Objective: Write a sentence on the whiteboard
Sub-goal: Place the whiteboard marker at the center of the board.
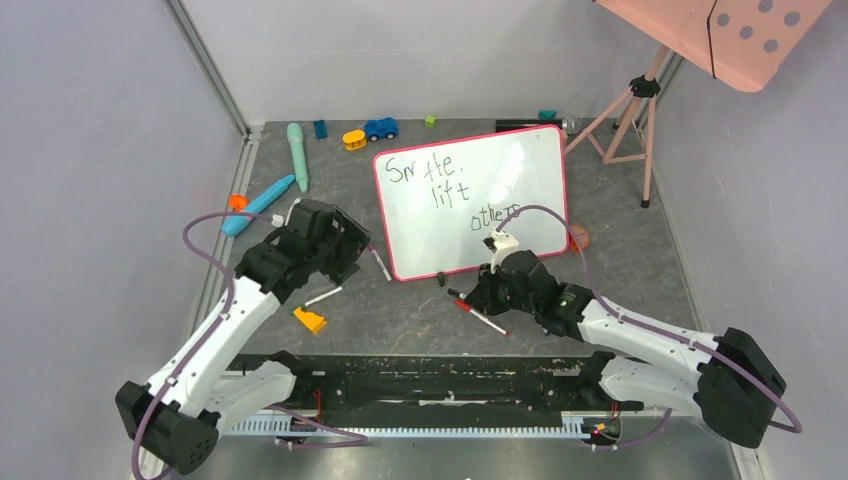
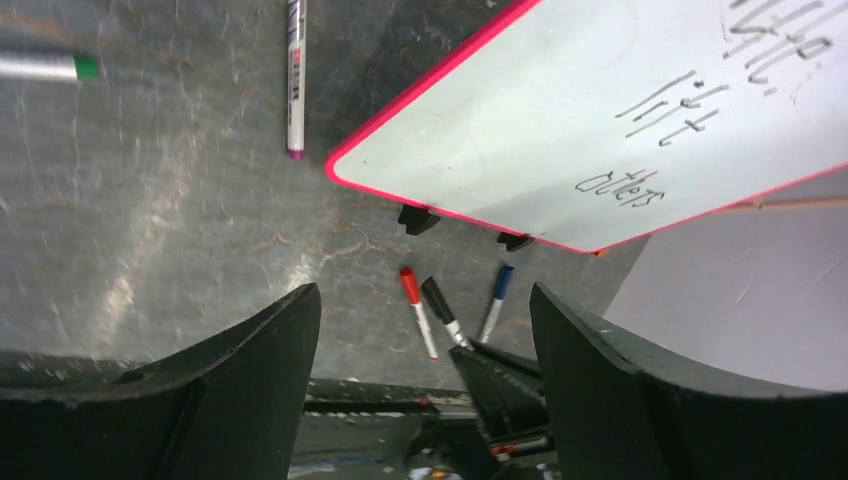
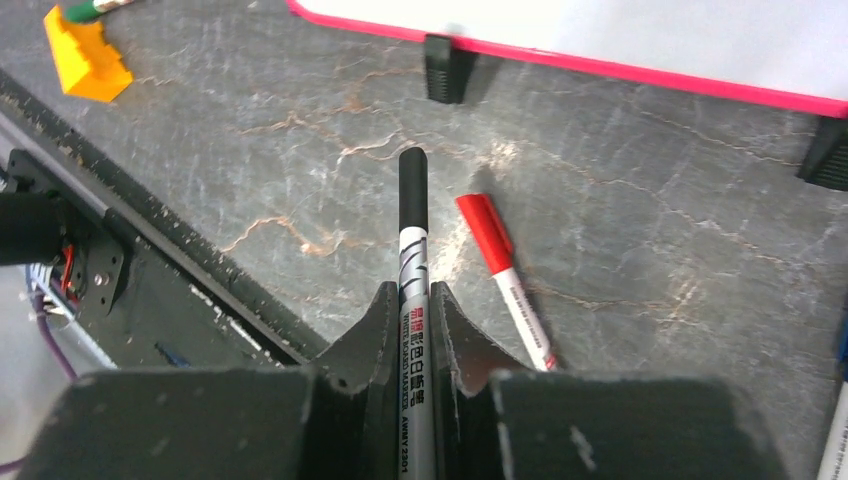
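While the marker (image 3: 413,250) is clamped in the right fingers (image 3: 375,320), it is best laid flat. The left fingers (image 2: 270,350) are spread wide — empty.

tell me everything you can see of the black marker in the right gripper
The black marker is a slim pen with a white printed barrel and a black cap, apparently on. The right gripper is shut on its barrel, the capped end sticking out ahead toward the whiteboard. A red marker lies beside it on the grey table, apart.
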You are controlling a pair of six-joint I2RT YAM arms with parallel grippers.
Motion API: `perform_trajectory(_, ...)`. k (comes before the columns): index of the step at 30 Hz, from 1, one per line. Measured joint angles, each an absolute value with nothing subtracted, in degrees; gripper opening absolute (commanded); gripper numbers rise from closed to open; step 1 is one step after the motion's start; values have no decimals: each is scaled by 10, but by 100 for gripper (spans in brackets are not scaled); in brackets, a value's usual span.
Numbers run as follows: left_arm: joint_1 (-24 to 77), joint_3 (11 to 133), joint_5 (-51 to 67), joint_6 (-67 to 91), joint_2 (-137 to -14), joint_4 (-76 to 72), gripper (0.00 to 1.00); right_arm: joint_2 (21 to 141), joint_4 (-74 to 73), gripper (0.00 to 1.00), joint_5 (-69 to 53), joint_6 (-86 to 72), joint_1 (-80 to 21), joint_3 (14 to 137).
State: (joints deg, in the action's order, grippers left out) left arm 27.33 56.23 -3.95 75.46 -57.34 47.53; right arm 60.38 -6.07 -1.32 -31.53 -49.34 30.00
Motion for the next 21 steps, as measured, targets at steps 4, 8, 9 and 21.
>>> perform_trajectory(4,273,516,-44,645,-525,413,95,622,-47,22,-15,-319,-470,294)
perform_trajectory(8,273,480,-50,571,-495,377,100,640,-36,32,-13,-321,-461,294)
perform_trajectory(9,273,472,-55,555,-489,371,100,644,-34,40,-11,-320,-458,294)
perform_trajectory(21,273,454,-112,420,-477,347,100,597,-71,87,38,-299,-426,293)
